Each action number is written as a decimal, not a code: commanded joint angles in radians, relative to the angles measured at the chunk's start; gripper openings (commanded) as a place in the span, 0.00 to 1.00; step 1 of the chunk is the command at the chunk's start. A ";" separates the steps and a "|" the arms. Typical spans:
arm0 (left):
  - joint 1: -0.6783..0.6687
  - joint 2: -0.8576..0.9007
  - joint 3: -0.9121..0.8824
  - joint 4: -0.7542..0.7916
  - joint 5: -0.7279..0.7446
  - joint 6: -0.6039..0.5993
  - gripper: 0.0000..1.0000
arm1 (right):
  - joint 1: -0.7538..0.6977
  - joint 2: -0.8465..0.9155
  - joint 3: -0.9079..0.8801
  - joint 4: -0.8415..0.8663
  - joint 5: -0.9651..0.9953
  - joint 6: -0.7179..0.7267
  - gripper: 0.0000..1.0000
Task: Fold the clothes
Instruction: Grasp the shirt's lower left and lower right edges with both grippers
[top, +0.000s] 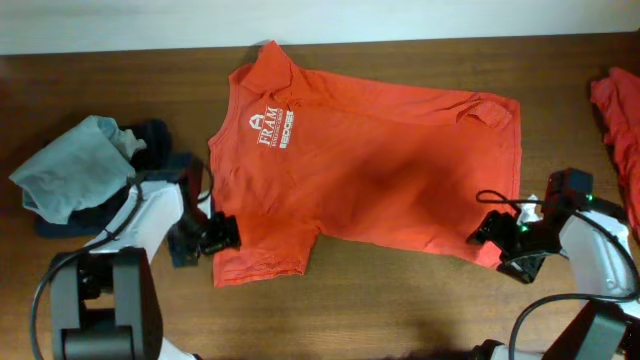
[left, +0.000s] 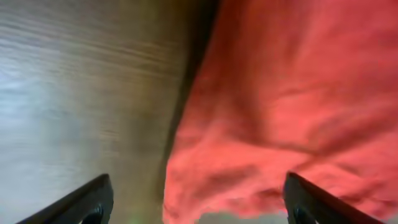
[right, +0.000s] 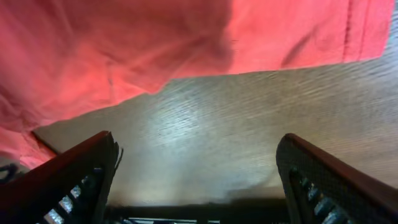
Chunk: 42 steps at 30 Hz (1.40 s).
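The orange-red shirt (top: 380, 170) is spread flat on the table (top: 400, 300), its long axis running left to right, with the collar and white chest logo (top: 270, 128) toward the left arm's side. The left gripper (top: 222, 236) is set at the lower left sleeve; in its wrist view the fingers (left: 87, 202) are held wide apart, with the sleeve edge lying just ahead between them and nothing clamped. The right gripper (top: 492, 232) is set at the opposite, lower right edge, fingers (right: 68, 180) likewise spread, and only bare wood is seen between them, the fabric lying just beyond. Each arm is thus nearest its own end of the shirt. No container is seen; a pale grey-blue garment (top: 65, 170) is heaped over a navy garment (top: 150, 135) at far left, and another orange-red garment (top: 618, 110) is seen at the right edge
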 joint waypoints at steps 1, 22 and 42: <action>0.018 -0.008 -0.084 0.071 0.091 -0.020 0.75 | 0.000 0.003 -0.006 0.013 0.032 0.033 0.82; 0.071 -0.009 -0.092 0.062 0.140 0.003 0.01 | 0.001 0.031 -0.069 0.131 0.045 0.162 0.86; 0.087 -0.190 0.086 -0.125 0.126 0.071 0.01 | 0.001 -0.072 -0.156 0.146 0.047 0.143 0.04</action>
